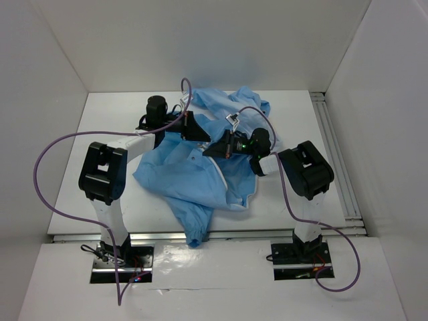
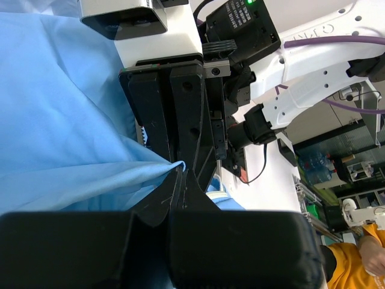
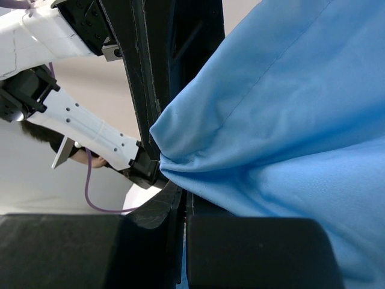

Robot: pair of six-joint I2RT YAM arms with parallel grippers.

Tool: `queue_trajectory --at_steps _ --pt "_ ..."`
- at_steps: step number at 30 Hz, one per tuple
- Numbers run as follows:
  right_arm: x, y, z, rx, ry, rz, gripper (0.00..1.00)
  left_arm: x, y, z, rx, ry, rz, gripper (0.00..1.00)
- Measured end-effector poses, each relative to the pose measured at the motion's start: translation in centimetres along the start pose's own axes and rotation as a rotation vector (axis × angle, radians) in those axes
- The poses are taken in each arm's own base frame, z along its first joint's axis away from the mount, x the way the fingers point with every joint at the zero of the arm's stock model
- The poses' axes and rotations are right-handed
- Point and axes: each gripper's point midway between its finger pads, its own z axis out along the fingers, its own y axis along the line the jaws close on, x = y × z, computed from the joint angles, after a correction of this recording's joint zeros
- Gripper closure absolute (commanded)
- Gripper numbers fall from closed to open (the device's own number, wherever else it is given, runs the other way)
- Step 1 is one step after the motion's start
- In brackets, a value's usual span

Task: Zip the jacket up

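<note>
The light blue jacket (image 1: 187, 177) lies crumpled in the middle of the white table, with one sleeve end (image 1: 196, 235) reaching over the front edge. Its white zipper edging (image 1: 221, 178) runs down the front. My left gripper (image 1: 200, 134) and right gripper (image 1: 213, 148) meet tip to tip above the jacket's upper middle. In the left wrist view the left gripper (image 2: 180, 173) is shut on a pulled-up fold of blue fabric (image 2: 72, 120). In the right wrist view the right gripper (image 3: 183, 191) is shut on bunched jacket fabric (image 3: 271, 120). The zipper slider is hidden.
Purple cables (image 1: 47, 154) loop off both arms. A metal rail (image 1: 334, 154) runs along the table's right side. White walls enclose the table on three sides. The table's front edge (image 1: 267, 233) lies just past the arm bases.
</note>
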Motion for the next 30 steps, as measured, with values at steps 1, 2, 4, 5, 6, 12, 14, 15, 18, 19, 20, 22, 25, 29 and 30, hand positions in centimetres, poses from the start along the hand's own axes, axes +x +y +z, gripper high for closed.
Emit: queue_trajectory --at_steps 1,2,4,5,6,12,14,15,18,19,20,22,25,29,30 --pt "0.00 0.00 0.00 0.000 0.000 0.001 1.00 0.00 0.00 0.00 0.000 0.000 0.001 1.00" --pt "-0.01 0.01 0.00 0.000 0.000 0.002 1.00 0.00 0.01 0.00 0.000 0.000 0.001 1.00" --pt "0.00 0.01 0.00 0.000 0.000 0.003 1.00 0.01 0.01 0.00 0.000 0.000 0.001 1.00" --pt "0.00 0.02 0.00 0.000 0.000 0.004 1.00 0.01 0.01 0.00 0.000 0.000 0.001 1.00" --pt "0.00 0.01 0.00 0.000 0.000 0.004 1.00 0.01 0.01 0.00 0.000 0.000 0.001 1.00" --pt "0.00 0.07 0.00 0.000 0.000 0.016 1.00 0.01 0.01 0.00 0.000 0.000 0.002 1.00" --pt "0.01 0.08 0.00 0.000 0.000 0.019 1.00 0.03 0.02 0.00 0.000 0.001 0.002 1.00" --pt "0.01 0.09 0.00 0.000 0.000 0.021 1.00 0.07 0.03 -0.01 0.000 0.002 -0.001 1.00" --pt "0.00 0.08 -0.03 0.000 0.000 0.022 1.00 0.19 0.08 -0.02 -0.002 0.004 -0.009 1.00" --pt "-0.01 0.08 -0.04 0.000 0.001 0.022 1.00 0.22 0.09 -0.02 -0.002 0.005 -0.010 1.00" --pt "-0.03 0.06 -0.06 0.001 0.000 0.022 1.00 0.24 0.11 -0.02 -0.003 0.005 -0.010 1.00" --pt "-0.11 0.02 -0.12 0.002 -0.002 0.022 1.00 0.30 0.16 -0.01 -0.004 0.007 -0.006 1.00" --pt "-0.11 0.02 -0.14 0.002 -0.002 0.022 1.00 0.33 0.18 -0.02 -0.004 0.007 -0.005 1.00" --pt "-0.11 0.01 -0.13 0.002 -0.003 0.023 1.00 0.31 0.17 -0.01 -0.004 0.007 -0.004 1.00" --pt "-0.10 0.02 -0.14 0.003 -0.003 0.028 1.00 0.30 0.16 -0.01 -0.004 0.007 -0.005 1.00"
